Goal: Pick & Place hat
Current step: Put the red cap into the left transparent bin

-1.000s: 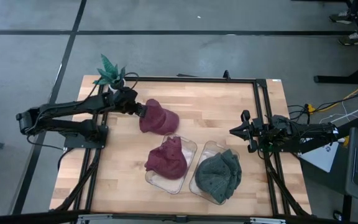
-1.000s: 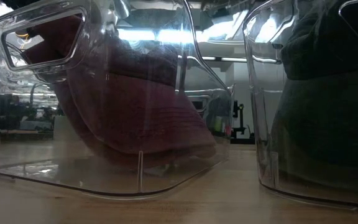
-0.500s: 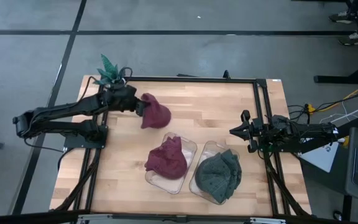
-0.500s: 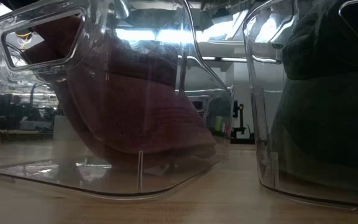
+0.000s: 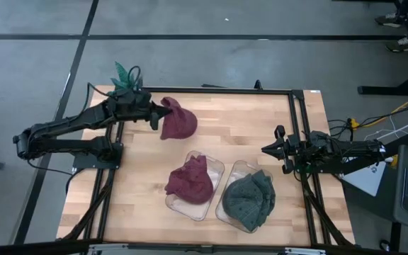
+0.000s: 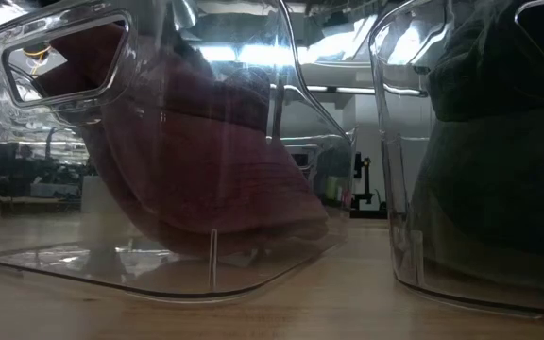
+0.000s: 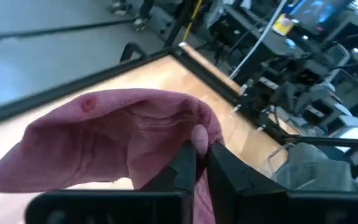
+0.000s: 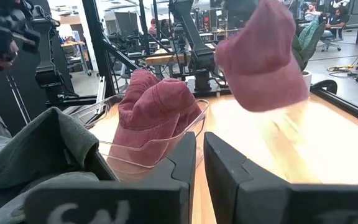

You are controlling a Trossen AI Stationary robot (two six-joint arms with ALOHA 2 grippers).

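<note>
Over the wooden worktop (image 5: pixel 261 127) the left gripper (image 5: pixel 157 117), clamped on the maroon hat (image 5: pixel 178 123), has lifted it clear, ready for carrying binward; right gripper (image 5: pixel 269 149) waits shut.

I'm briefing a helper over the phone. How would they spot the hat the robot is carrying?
Start at the wooden table and go to its far left corner by the small green plant. There the left gripper pinches a maroon hat. Unlike the other maroon hat, it hangs in the air, not in a clear bin.
</note>
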